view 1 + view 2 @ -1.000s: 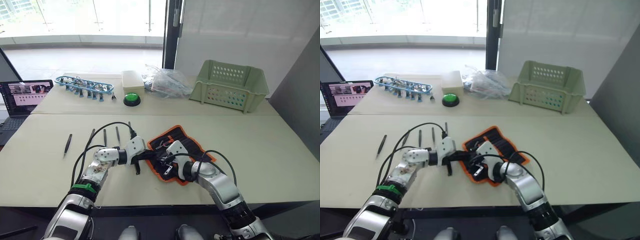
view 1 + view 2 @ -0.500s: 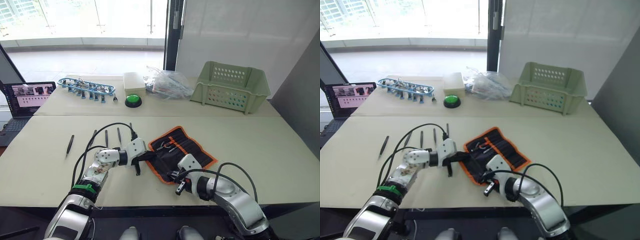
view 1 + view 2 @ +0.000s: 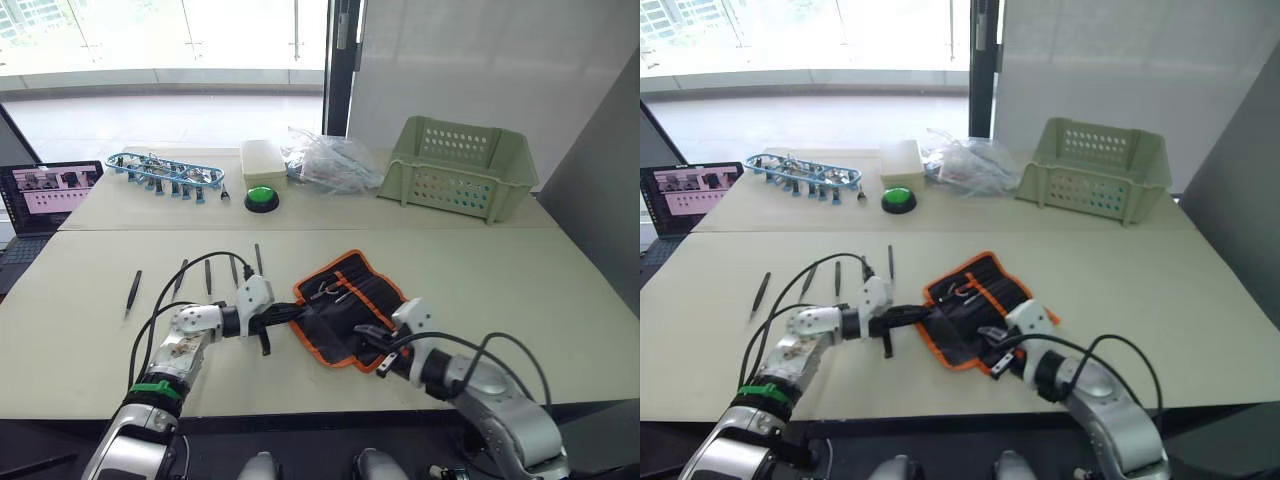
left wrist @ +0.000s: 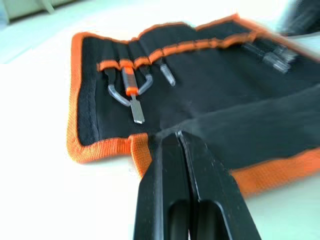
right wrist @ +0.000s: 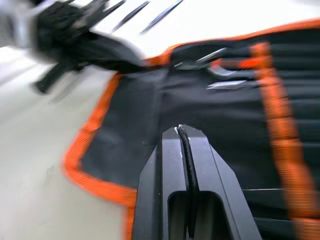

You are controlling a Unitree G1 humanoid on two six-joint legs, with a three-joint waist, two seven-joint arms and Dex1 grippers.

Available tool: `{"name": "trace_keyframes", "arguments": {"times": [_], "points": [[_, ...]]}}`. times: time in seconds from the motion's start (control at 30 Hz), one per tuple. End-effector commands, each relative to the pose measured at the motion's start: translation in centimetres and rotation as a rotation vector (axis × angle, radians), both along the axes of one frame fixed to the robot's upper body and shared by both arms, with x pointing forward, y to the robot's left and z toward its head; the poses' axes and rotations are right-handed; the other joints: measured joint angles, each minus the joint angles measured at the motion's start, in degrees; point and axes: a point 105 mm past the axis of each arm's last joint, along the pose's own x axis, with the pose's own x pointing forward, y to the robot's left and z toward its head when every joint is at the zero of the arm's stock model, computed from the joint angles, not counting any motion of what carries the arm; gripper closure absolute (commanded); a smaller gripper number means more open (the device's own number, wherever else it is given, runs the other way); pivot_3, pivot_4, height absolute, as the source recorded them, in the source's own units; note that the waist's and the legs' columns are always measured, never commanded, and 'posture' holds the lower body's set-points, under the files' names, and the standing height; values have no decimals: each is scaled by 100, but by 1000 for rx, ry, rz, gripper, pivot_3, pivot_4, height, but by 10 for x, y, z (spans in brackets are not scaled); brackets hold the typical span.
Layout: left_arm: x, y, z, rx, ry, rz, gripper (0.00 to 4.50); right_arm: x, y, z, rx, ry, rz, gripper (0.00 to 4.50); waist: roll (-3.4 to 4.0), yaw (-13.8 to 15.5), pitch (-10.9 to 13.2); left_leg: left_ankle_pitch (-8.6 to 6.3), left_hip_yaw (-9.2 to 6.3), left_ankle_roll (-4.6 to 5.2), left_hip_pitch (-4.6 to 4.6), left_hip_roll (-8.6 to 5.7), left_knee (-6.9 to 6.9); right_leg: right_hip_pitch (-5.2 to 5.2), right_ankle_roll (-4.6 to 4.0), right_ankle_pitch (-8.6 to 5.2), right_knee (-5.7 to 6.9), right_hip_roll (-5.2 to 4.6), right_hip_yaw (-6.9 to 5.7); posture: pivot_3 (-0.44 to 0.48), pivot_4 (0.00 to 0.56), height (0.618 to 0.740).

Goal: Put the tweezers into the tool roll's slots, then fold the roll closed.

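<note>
Spanning the scene: two pale tables [image 3: 520, 290] butted end to end, the near one carrying the work.
Basket: green plastic basket [image 3: 462, 168] on the far table's right side.
Laptop: laptop [image 3: 45, 195] open at the far left edge.
Tool roll: tool roll [image 3: 350, 305] lies unrolled and flat on the near table, near the middle, orange edging all round and an orange stripe across its slots; a few small metal tools [image 4: 131, 90] already sit in the slots at one end.
Clip rack: blue rack of clips [image 3: 165, 172] on the far table, left of a cream box [image 3: 263, 160], a green button [image 3: 262, 197] and a heap of clear bags [image 3: 330, 165].
Left gripper: left gripper [image 4: 180, 137] has its fingers pressed together at the roll's left edge, tips on the black cloth flap by the orange border; whether they actually pinch the flap I cannot tell.
Right gripper: right gripper [image 5: 181, 131] sits over the roll's near right part, fingers closed together with a thin dark strip between them, which I cannot identify.
Tweezers: five tweezers [image 3: 207, 276] lie loose in a row on the near table, left of the roll, the leftmost tweezer [image 3: 133, 291] set apart from the rest.
</note>
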Motion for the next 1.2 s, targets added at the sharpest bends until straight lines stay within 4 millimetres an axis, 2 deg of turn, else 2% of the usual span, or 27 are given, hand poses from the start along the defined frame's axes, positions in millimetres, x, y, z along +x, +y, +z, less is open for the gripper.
{"name": "trace_keyframes", "arguments": {"times": [0.03, 0.1, 0.2, 0.27, 0.4, 0.47, 0.53, 0.57, 0.6, 0.7, 0.93, 1.07, 1.2], "points": [[-4, 27, 48, -102, -67, 78, 4483, -3, -16, 21, 41, -79, 2, 4500, -1, 11, 4, 0, -3, 0, -8, 1, -3, -7, -1, 1, -1, 3, 0, 0, 150, 724], [-8, 61, 53, -77, -83, 205, 4483, -2, -38, 25, 41, -100, -40, 4500, 0, 13, 5, 0, -5, 0, 0, -2, -31, -5, -5, -2, -5, 3, 2, 0, 150, 724], [-20, 124, 56, -32, -94, 444, 3681, -2, -77, 20, 23, -105, -115, 3642, 0, -4, 5, 0, 3, 0, 18, -9, -64, 0, -9, -12, -16, -4, 7, 0, 150, 724], [-34, 159, 53, 10, -89, 572, 2989, -4, -98, 12, -8, -95, -153, 2936, -2, 4, 6, -1, 7, 0, 22, -9, -75, -1, -12, -20, -23, -7, 8, 0, 150, 724], [-69, 213, 41, 47, -58, 781, 1662, -7, -138, -2, -63, -87, -228, 1612, -2, 29, 8, -2, 9, 1, 26, -7, -78, -1, -18, -32, -22, -10, 6, 0, 150, 724], [-86, 232, 35, 59, -44, 865, 1027, -9, -154, -9, -90, -83, -262, 948, -4, 50, 10, -2, 18, 0, 38, -6, -78, 6, -23, -35, -22, -17, 6, 0, 150, 724], [-106, 251, 27, 59, -25, 963, 355, -13, -171, -14, -113, -72, -291, 239, -7, 64, 11, -2, 21, 0, 44, -4, -78, 8, -62, -58, -23, -20, 6, 0, 150, 724], [-114, 258, 25, 60, -21, 995, 46, -15, -177, -15, -119, -70, -299, 10, -7, 65, 12, -2, 24, 0, 46, -2, -78, 9, -64, -59, -23, -21, 6, 0, 150, 724], [-120, 263, 23, 54, -15, 1025, 46, -16, -180, -17, -122, -67, -304, 10, -8, 67, 12, -2, 28, -1, 49, 1, -78, 9, -66, -60, -23, -22, 6, 0, 150, 724], [-131, 267, 18, 50, -11, 1062, 46, -16, -178, -17, -120, -74, -290, 10, -8, 66, 12, -3, 34, -2, 53, 8, -78, 9, -69, -62, -18, -21, 6, 0, 150, 724], [-133, 260, 13, 16, 7, 1070, 46, -8, -160, -7, -76, -94, -251, 10, -9, 57, 11, -3, 118, -2, 56, 65, -78, 3, -74, -61, -13, -13, 7, 0, 150, 724], [-134, 254, 7, -9, 38, 1082, 46, -1, -124, 20, -2, -150, -117, 10, -9, 26, 11, -3, 130, -2, 56, 68, -78, 0, -75, -61, -12, -12, 15, 0, 150, 724], [-127, 253, 4, -94, 32, 1177, 46, -8, -86, 39, 17, -153, 105, 10, -10, 36, 11, -3, 136, -2, 58, 69, -78, 0, -74, -60, -9, -9, 20, 0, 150, 724]]}}
